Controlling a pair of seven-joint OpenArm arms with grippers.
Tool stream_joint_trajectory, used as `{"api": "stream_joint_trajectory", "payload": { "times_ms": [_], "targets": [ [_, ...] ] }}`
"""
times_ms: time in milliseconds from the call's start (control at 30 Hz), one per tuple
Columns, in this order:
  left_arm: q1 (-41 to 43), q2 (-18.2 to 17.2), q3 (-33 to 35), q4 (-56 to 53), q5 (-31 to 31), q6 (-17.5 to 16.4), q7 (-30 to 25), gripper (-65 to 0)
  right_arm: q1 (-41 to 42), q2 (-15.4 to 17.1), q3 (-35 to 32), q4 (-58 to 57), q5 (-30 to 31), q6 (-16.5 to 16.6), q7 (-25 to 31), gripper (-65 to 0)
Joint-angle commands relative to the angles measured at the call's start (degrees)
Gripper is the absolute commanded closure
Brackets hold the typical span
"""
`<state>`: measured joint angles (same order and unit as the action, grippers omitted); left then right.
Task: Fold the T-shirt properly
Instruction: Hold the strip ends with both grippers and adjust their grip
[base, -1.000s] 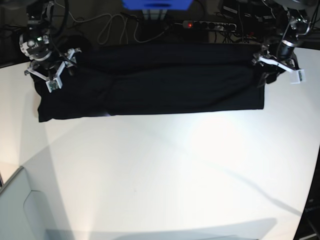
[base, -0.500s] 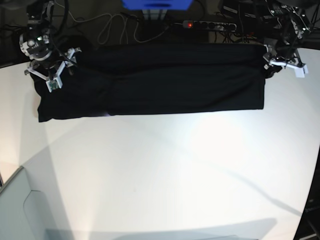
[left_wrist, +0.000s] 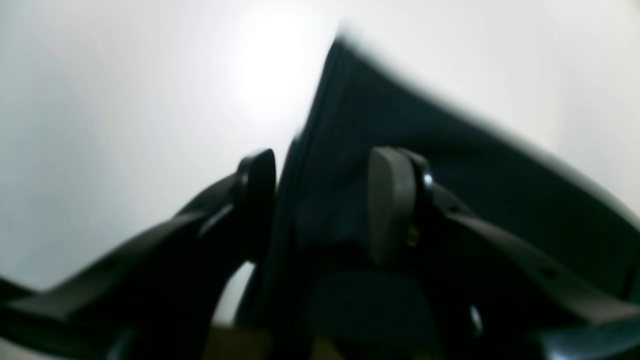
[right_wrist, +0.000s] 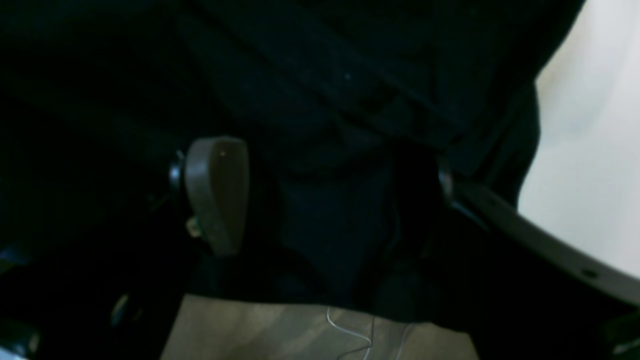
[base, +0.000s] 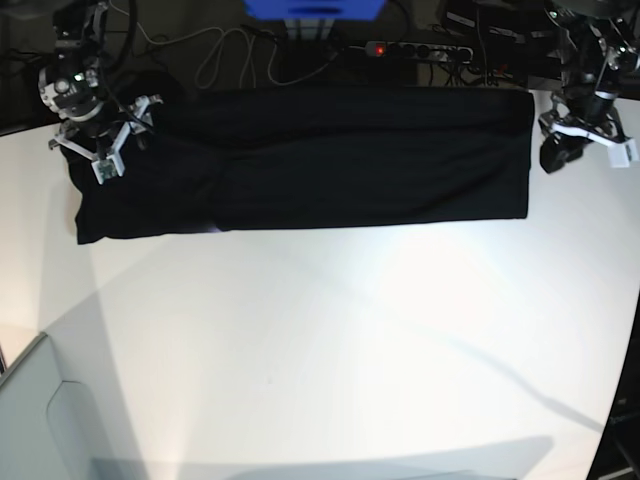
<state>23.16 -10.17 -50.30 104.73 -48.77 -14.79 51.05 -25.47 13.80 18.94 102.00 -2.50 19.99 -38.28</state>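
Lying flat: one T-shirt (base: 330, 160)

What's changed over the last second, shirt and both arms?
The left gripper has pulled off the T-shirt edge, outward over the bare table, jaws open and empty. The right gripper stays open over the other end. The shirt lies unmoved.

the left tool (left_wrist: 320, 200) stands with its two fingers apart over the edge of the black t-shirt (left_wrist: 450, 165), one pad (left_wrist: 392, 200) above the dark cloth, the other finger (left_wrist: 257, 185) just beside the hemmed edge, over the white surface (left_wrist: 125, 100) (the view is blurred). nothing sits gripped between them.
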Motion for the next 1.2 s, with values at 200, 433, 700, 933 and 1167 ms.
{"api": "stream_joint_trajectory", "payload": {
  "times_ms": [200,433,700,933,1167],
  "targets": [
    [-2.19,0.28,3.14,-4.20,-0.68,0.24,-0.28,-29.5,0.02,0.66,0.36,0.99,0.35,0.45,0.52,-44.0],
    [-3.60,-0.59,4.19,-13.52,0.03,-0.11,-0.45,-32.1,0.02,0.75,0.36,1.08,0.35,0.45,0.52,-44.0],
    [-3.86,-0.51,4.37,-16.42,5.13,-0.29,-0.89,-33.7,0.29,0.66,0.36,1.08,0.35,0.45,0.61,-44.0],
    [-3.68,-0.51,4.46,-18.35,5.04,-0.29,-0.37,-33.4,1.17,0.57,0.27,0.82,0.35,0.45,0.52,-44.0],
    [-3.68,-0.77,8.41,-20.73,5.04,-0.29,-0.98,-15.1,1.25,0.75,-1.40,0.82,0.35,0.45,0.52,-44.0]
  ]
}}
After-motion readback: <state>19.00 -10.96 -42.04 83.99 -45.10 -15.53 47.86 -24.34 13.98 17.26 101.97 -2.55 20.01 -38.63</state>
